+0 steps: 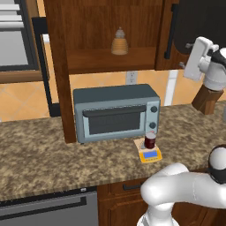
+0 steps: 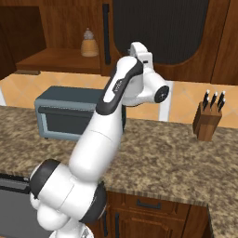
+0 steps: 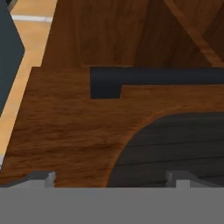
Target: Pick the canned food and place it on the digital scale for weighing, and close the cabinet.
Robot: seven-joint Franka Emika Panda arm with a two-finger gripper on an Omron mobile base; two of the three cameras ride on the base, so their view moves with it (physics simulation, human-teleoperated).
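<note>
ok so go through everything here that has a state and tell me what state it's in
canned food: upright on the digital scale
cabinet: left door open, swung out
toaster oven: door shut
beehive bottle: upright on the cabinet shelf
claw: open, close to the cabinet door, holding nothing

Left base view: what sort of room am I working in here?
A home kitchen, rendered. A toaster oven sits on a speckled stone counter beneath a dark wooden wall cabinet, and a knife block stands further along, with tan tiled wall behind.
</note>
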